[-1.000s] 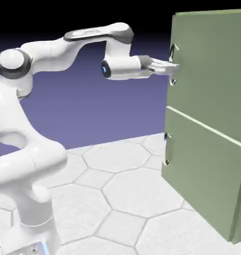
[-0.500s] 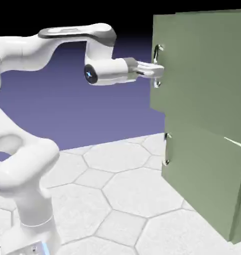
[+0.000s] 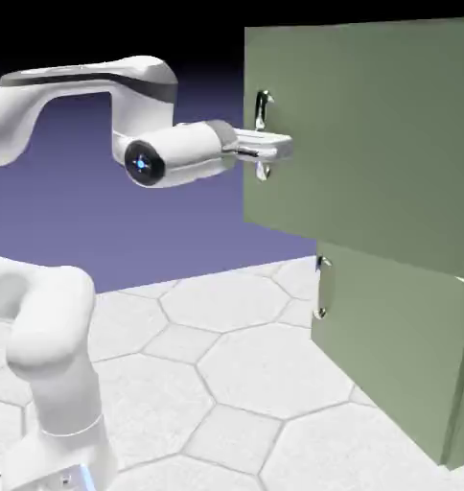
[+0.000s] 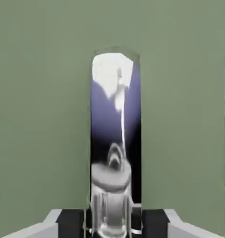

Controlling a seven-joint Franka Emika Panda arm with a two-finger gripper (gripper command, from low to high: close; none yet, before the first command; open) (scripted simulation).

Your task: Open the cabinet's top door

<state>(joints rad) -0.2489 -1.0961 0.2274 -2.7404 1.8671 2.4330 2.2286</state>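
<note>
At the bottom of the hand view, the gripper is closed on the upright silver handle, one finger on each side. Behind it, the top door fills the upper right of the exterior view, swung out past the lower door at lower right. Farthest is the blue-violet backdrop, left of centre.

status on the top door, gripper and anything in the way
gripper shut on top handle, top door swung partly open, bottom door closed, nothing seen blocking the swing
</note>
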